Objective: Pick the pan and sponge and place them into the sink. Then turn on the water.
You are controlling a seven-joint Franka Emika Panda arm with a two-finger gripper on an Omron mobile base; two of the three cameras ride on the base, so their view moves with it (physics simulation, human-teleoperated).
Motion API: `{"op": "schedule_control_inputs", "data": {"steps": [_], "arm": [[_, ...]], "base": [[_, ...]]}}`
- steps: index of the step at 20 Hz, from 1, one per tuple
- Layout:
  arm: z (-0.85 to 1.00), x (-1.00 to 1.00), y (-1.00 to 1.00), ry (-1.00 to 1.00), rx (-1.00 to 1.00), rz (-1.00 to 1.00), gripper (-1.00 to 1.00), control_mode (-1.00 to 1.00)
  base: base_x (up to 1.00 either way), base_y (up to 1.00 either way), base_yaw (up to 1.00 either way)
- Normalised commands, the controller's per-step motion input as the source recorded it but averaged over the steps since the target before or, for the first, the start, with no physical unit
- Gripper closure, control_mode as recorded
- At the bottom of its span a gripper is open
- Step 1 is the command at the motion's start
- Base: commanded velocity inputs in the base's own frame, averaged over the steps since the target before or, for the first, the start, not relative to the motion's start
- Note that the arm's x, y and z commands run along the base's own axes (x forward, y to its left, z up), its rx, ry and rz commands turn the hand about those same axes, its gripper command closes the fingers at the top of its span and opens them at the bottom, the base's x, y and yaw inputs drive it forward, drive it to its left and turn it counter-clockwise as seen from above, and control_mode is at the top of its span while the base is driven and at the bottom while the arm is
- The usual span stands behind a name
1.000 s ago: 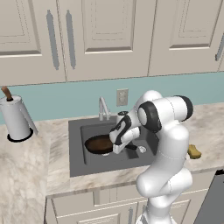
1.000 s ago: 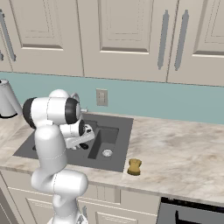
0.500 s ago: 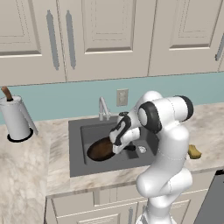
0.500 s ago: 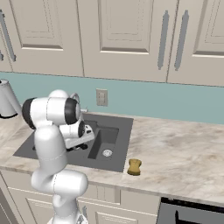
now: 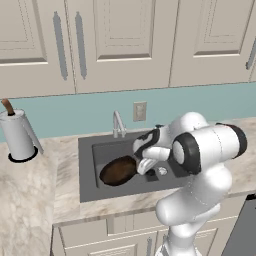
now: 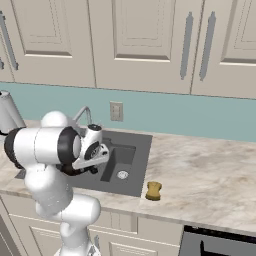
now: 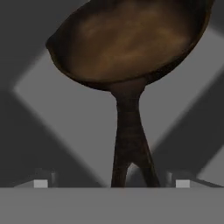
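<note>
The pan (image 5: pixel 119 170) lies in the sink's (image 5: pixel 87 172) large left basin, its handle running between the gripper's (image 7: pixel 112 183) wide-spread fingers, unheld. Lifting carelessly could snag the handle and tip the pan. The right base view shows the sponge (image 6: pixel 153 190) on the counter, right of the sink.
</note>
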Motion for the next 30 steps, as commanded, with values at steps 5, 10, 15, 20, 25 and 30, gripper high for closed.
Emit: {"op": "schedule_control_inputs", "data": {"steps": [5,10,15,20,25,30], "arm": [[0.94,-0.67,-0.28,0.0,0.14,0.0,-1.0,-1.0],[1.0,-0.45,-0.06,0.0,0.05,0.0,-1.0,-1.0],[1.0,-0.36,-0.03,0.0,0.02,-0.01,-1.0,-1.0],[0.9,-0.5,-0.36,0.0,0.01,-0.03,-1.0,-1.0],[0.53,-0.66,-0.86,0.0,0.0,-0.04,-1.0,-1.0],[0.17,-0.71,-0.99,-0.02,0.0,-0.04,-1.0,-1.0]], "base": [[0.0,0.0,0.0],[0.0,0.0,0.0],[0.0,0.0,0.0],[0.0,0.0,0.0],[0.0,0.0,0.0],[0.0,0.0,0.0]]}}
